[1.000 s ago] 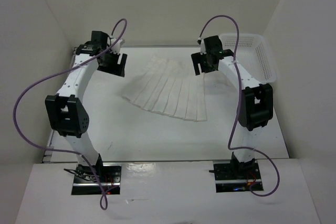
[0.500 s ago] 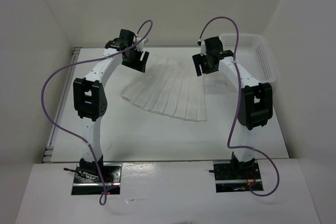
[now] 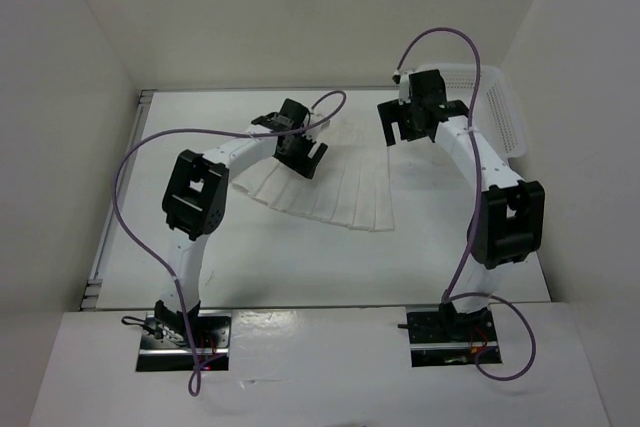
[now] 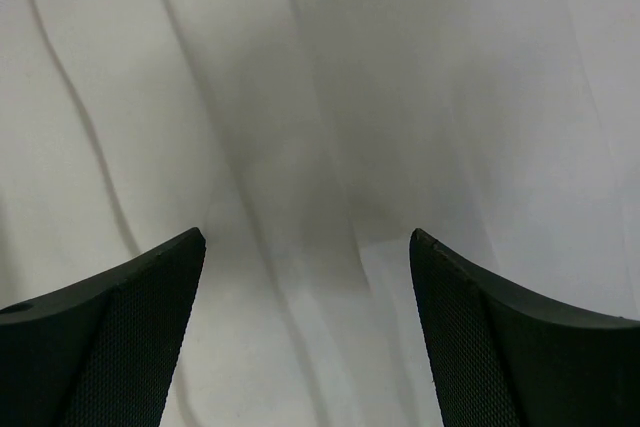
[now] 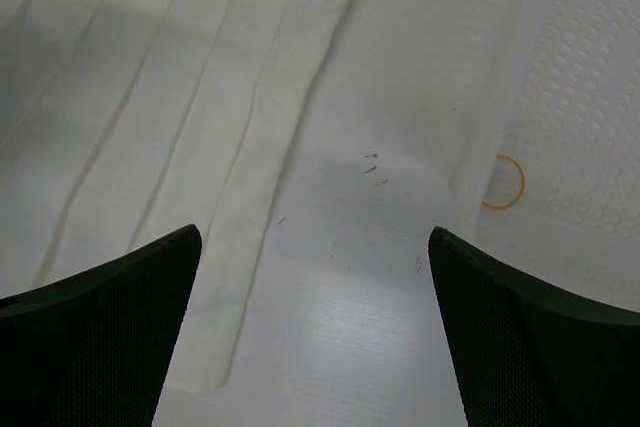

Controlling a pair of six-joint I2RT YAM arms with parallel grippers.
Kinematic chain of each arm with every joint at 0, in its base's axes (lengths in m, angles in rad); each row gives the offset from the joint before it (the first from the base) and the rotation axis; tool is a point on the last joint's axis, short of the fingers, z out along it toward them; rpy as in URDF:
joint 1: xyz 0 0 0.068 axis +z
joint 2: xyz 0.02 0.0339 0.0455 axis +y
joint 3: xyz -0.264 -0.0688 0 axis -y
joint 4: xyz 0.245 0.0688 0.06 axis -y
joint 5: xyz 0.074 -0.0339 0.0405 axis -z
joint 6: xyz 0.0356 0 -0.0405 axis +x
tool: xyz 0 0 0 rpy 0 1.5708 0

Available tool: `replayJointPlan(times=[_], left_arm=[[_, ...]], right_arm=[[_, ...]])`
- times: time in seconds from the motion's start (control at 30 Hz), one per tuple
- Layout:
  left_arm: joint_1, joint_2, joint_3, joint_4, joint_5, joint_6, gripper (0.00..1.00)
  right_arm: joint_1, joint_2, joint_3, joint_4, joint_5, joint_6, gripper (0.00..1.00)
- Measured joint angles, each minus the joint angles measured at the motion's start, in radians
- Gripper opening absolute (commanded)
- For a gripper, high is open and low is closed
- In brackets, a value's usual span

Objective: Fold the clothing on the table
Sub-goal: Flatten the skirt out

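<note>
Hidden in top view: the far-left part of the clothing (image 3: 335,187) is covered by the left gripper (image 3: 303,155) and its forearm, so the narrow far edge is only partly seen.
Cut off in left wrist view: the frame is filled by pleated clothing (image 4: 320,97); no edge of it is shown.
Contact, left: whether the fingertips touch the fabric cannot be told.
Cut off in right wrist view: only the right-hand strips of the clothing (image 5: 180,97) are seen, running out of frame at the left.
Hard to make out: a small orange ring (image 5: 503,182) is seen at the foot of the basket (image 5: 590,97); what it is cannot be told.
Clothing, place: it is laid flat on the table (image 3: 300,267), in the far middle, between the two arms.
Clothing, pointing: the fan is narrowed toward the far side and widened toward the near side; the pleat lines are spread from far to near.
Clothing, long axis: the widest span is set left to right along the curved near hem, with the right end lying nearer the arm bases.
Left gripper (image 4: 306,237): the jaws are held wide apart above the fabric, nothing between them.
Right gripper (image 5: 315,234): the jaws are spread wide over bare table (image 5: 400,67), just beside the garment's right edge, nothing gripped.
Right gripper, top view (image 3: 408,125): it is placed near the far right corner of the clothing, with the basket (image 3: 505,112) to its right.
</note>
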Motion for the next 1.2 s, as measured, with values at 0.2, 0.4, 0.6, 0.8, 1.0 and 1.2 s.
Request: replayJointPlan(times=[0.2, 0.4, 0.6, 0.8, 1.0, 1.2], left_arm=[[-0.006, 0.0, 0.0, 0.076, -0.072, -0.019, 0.89], [0.006, 0.0, 0.001, 0.12, -0.129, -0.022, 0.89], [0.002, 0.031, 0.004, 0.135, -0.134, -0.023, 0.89], [0.002, 0.068, 0.006, 0.142, -0.116, -0.048, 0.89], [0.002, 0.068, 0.006, 0.127, -0.116, -0.101, 0.89], [0.001, 0.016, -0.071, 0.127, -0.124, -0.156, 0.9]], right_arm=[[-0.028, -0.093, -0.068, 0.0, 0.008, -0.015, 0.98], [-0.037, -0.126, -0.114, 0.004, 0.012, -0.019, 0.98], [-0.04, -0.142, -0.122, 0.005, 0.014, -0.022, 0.98], [-0.041, -0.186, -0.146, 0.005, 0.013, -0.026, 0.98], [-0.041, -0.212, -0.149, 0.005, 0.01, -0.029, 0.98], [-0.045, -0.224, -0.149, 0.005, 0.005, -0.03, 0.98]])
